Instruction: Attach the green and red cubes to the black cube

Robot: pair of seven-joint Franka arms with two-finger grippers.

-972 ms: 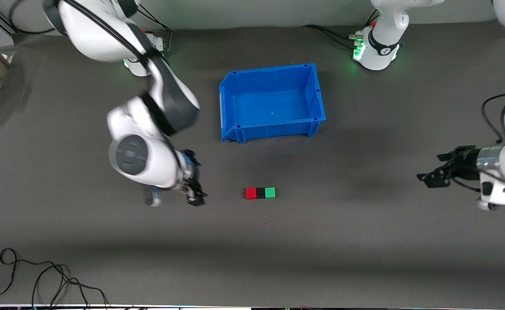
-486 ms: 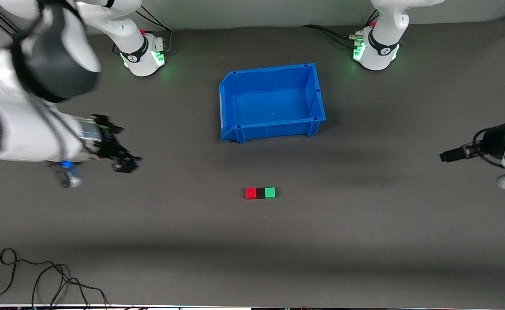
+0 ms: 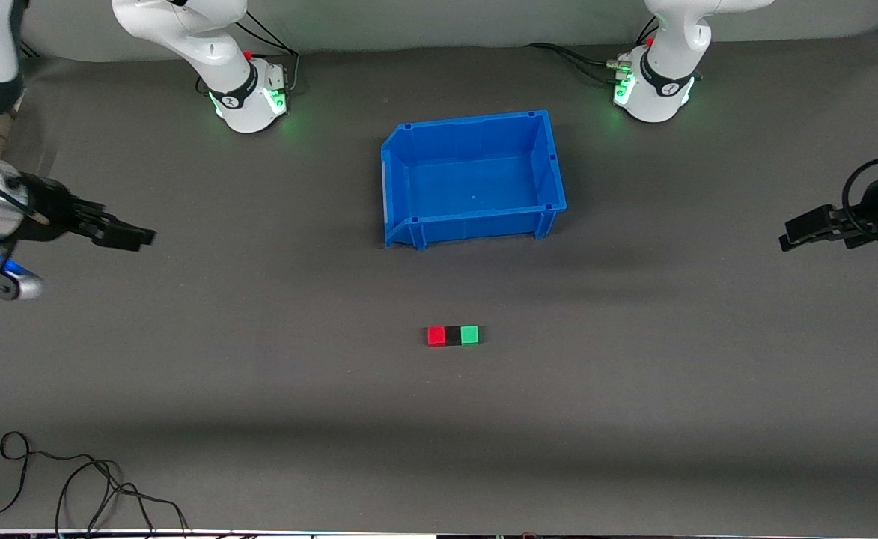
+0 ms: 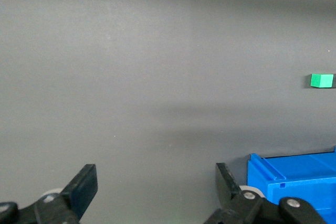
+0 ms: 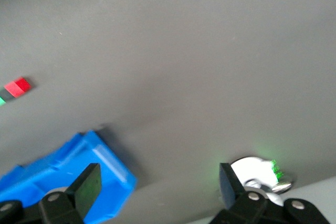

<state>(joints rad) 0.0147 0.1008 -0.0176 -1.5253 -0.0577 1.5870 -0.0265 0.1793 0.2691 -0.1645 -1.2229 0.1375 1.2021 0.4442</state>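
Cubes red (image 3: 436, 336)–black (image 3: 453, 336)–green (image 3: 470, 335) touching | L gripper (image 4: 156, 186) apart | R gripper (image 5: 157, 184) apart

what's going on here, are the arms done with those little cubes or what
Nothing is being handled right now. The red cube, black cube and green cube sit joined in a row on the table, black in the middle, nearer the front camera than the blue bin. The right gripper and the left gripper are both open and empty, each over its own end of the table.
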